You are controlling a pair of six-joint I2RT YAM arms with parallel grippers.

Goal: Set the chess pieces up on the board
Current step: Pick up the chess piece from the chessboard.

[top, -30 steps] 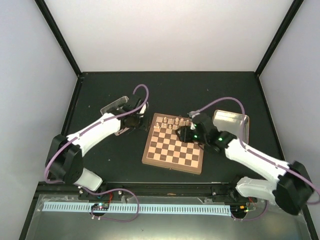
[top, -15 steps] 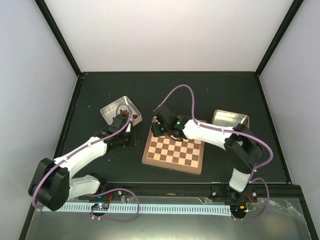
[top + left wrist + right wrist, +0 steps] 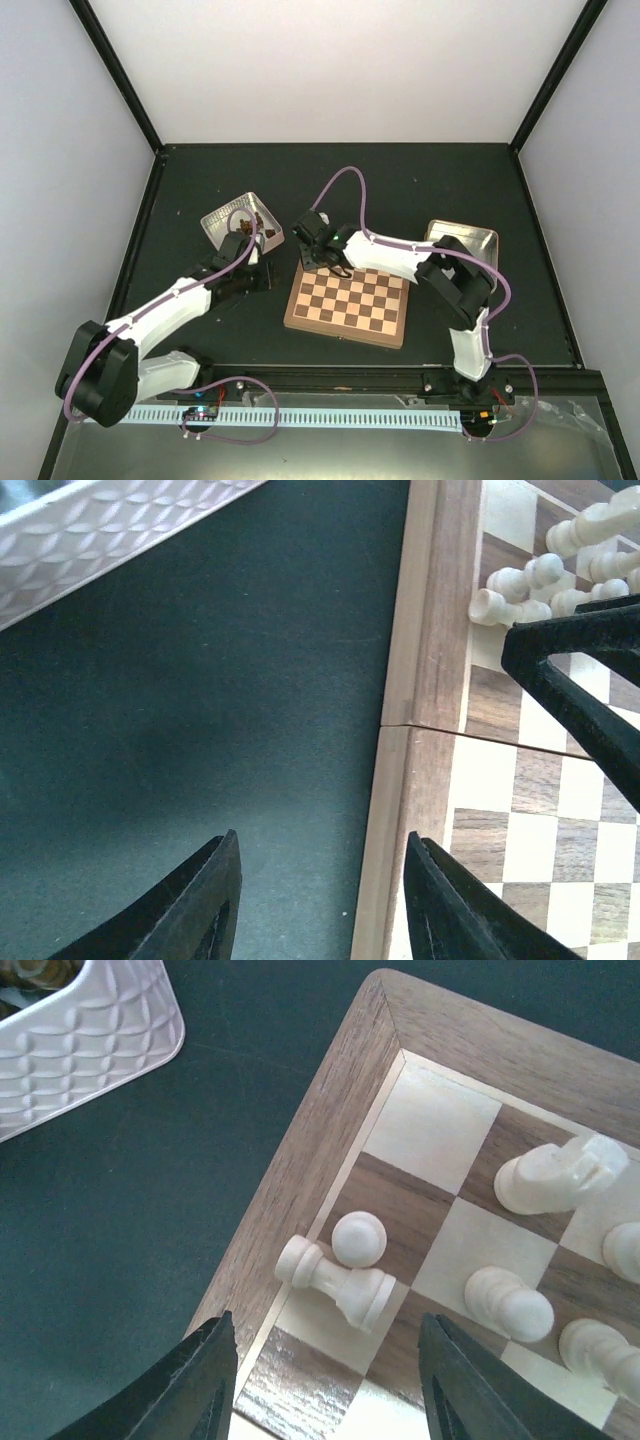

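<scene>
Right pincer (image 3: 325, 1385), released and empty, over the board (image 3: 300, 1185) corner; toppled chessman (image 3: 338, 1282) just ahead, long axis nearly finger-to-finger, so I judge a wrist turn is needed; upright piece (image 3: 359, 1238) just beyond crowds it; left pincer (image 3: 315, 900), also released, is farther off at the rim beside the dark bench (image 3: 200, 730).

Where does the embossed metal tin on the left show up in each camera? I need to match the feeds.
Top external: the embossed tin sits left of centre, to the left of the board.
Left wrist: its patterned wall fills the top-left corner.
Right wrist: its patterned wall is in the top-left corner.
Shared landmark: the board's brown rim, to the tin's right in all three.
</scene>
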